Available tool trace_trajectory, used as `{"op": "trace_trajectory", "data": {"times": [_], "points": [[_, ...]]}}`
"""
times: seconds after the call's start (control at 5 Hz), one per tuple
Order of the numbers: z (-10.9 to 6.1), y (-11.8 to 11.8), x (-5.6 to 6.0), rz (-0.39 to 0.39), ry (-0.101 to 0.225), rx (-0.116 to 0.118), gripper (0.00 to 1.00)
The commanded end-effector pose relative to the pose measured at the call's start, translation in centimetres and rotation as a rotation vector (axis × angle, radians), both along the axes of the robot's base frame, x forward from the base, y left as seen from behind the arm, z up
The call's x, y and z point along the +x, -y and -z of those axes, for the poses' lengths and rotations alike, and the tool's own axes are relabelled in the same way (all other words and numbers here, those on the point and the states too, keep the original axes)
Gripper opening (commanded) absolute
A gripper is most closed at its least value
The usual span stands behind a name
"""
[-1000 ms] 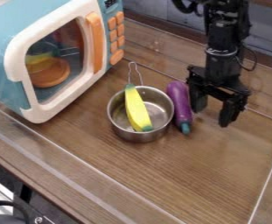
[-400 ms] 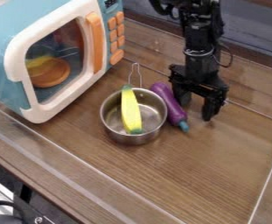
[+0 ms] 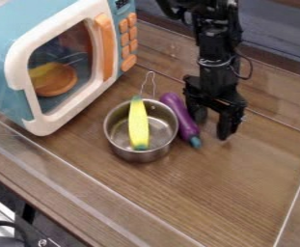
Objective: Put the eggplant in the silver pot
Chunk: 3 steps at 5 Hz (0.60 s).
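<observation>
On my wooden table [image 3: 178, 207] a toy microwave [image 3: 56, 53] stands at the far left, pale blue with a cream front and orange controls; its door is shut, and through the window I see an orange dish [image 3: 52, 79] inside. A yellow-green banana-like toy [image 3: 139, 123] lies near the middle, lengthwise from far to near. A clear wall [image 3: 62, 189] runs along the near left edge.

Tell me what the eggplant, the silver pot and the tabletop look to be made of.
Eggplant: probably plastic; its purple skin is glossy, with a green stem cap. Silver pot: metal, likely steel; the wall is shiny and reflective, and a thin wire handle rises behind it. Tabletop: wood or a wood-look laminate; brown with straight grain lines and a faint sheen, so which one stays open.
</observation>
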State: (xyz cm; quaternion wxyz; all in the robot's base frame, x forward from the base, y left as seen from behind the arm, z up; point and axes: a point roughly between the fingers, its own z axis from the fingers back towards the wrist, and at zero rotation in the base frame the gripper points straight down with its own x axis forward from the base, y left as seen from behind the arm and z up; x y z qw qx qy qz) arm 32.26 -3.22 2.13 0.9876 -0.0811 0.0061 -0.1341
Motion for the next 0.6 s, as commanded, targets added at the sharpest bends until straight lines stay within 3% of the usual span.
{"op": "trace_trajectory", "data": {"times": [0.0,0.4], "points": [[-1.58,-0.97,-0.01,0.064,0.046,-0.005,1.00],[-2.40,-1.87,-0.05,0.047,0.049,-0.005,1.00]]}}
